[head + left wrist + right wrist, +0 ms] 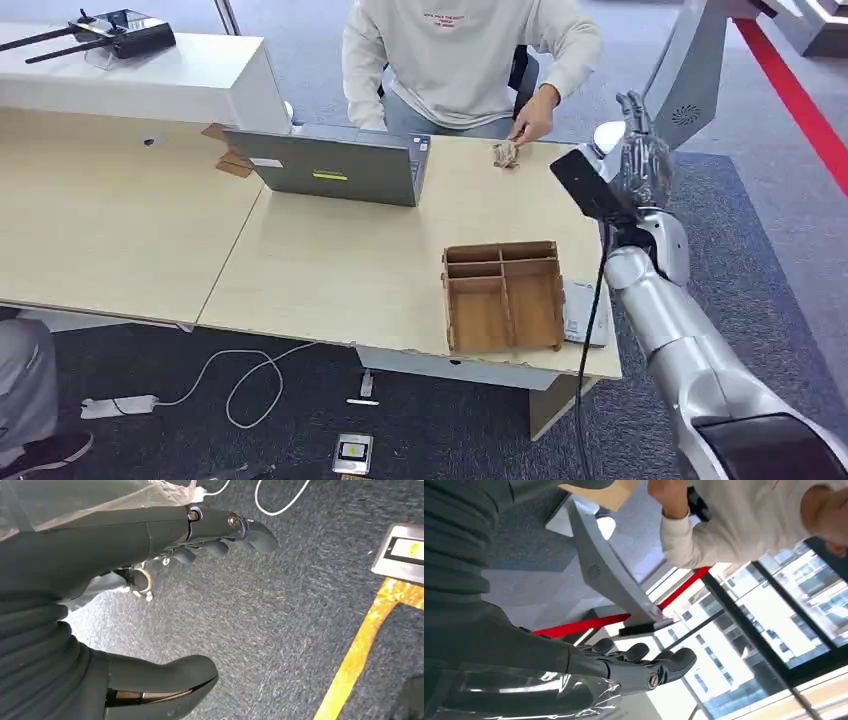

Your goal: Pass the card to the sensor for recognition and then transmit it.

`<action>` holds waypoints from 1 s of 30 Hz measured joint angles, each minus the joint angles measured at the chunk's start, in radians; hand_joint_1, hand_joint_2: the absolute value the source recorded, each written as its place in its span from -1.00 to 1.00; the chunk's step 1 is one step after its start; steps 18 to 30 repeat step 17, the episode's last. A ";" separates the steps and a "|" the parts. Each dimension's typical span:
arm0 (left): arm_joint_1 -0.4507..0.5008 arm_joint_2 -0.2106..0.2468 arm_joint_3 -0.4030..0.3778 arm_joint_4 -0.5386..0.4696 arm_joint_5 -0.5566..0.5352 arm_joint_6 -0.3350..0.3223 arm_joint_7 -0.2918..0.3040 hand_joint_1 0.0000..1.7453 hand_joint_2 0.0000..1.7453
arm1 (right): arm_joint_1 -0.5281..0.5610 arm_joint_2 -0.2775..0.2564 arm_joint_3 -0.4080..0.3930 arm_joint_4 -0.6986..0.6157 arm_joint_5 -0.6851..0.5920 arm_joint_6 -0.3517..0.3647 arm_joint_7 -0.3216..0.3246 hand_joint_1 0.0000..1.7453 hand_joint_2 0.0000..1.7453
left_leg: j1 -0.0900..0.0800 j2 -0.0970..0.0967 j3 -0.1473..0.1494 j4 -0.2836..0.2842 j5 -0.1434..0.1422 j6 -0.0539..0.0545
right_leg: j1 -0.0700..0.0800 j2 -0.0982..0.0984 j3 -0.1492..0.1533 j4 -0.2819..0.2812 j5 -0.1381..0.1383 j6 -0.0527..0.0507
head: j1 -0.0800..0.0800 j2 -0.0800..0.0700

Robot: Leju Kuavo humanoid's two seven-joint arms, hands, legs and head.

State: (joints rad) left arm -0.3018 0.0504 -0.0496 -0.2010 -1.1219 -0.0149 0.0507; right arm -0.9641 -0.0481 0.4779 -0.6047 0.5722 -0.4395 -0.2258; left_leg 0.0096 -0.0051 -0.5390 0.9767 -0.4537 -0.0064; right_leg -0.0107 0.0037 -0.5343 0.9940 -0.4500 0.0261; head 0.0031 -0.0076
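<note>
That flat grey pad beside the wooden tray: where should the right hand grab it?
Probably its outer long edge, from the right side of the table: the flat grey pad lies flat, the wooden divided tray blocks its inner edge, and the raised right hand is on that side.

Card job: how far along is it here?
Done: nothing I can confirm. In hand: the right hand is raised near the seated person, fingers straight, holding nothing; the left hand hangs empty over the floor. Left, apparently: presenting a card to the grey device, likely the sensor, beside the wooden tray, then handing it on.
</note>
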 joint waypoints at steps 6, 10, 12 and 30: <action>0.010 0.004 0.003 0.000 0.022 0.017 0.003 -1.00 1.00 | 0.038 -0.080 -0.054 -0.011 -0.017 -0.026 0.022 -1.00 1.00 | 0.001 0.000 0.001 0.000 0.000 0.000 | 0.000 0.000 -0.001 -0.001 -0.001 0.000 | -0.001 0.000; 0.047 0.009 0.010 0.000 0.040 0.033 0.011 -1.00 1.00 | 0.102 -0.179 -0.132 0.001 -0.037 -0.059 0.034 -1.00 1.00 | 0.000 -0.004 -0.001 0.000 -0.001 0.001 | 0.000 -0.004 0.001 -0.001 -0.001 0.001 | 0.000 0.000; 0.048 0.011 0.010 0.000 0.049 0.042 0.012 -1.00 1.00 | 0.123 -0.210 -0.151 0.010 -0.048 -0.061 0.049 -1.00 1.00 | 0.000 0.001 0.000 0.000 -0.002 0.001 | 0.000 0.001 -0.001 -0.001 -0.001 0.001 | 0.000 0.000; 0.062 0.011 0.016 0.000 0.068 0.063 0.018 -1.00 1.00 | 0.199 -0.295 -0.221 0.051 -0.109 -0.085 0.048 -1.00 1.00 | 0.000 -0.002 0.000 0.001 -0.002 0.002 | -0.001 -0.002 0.001 -0.002 -0.002 0.002 | 0.000 0.000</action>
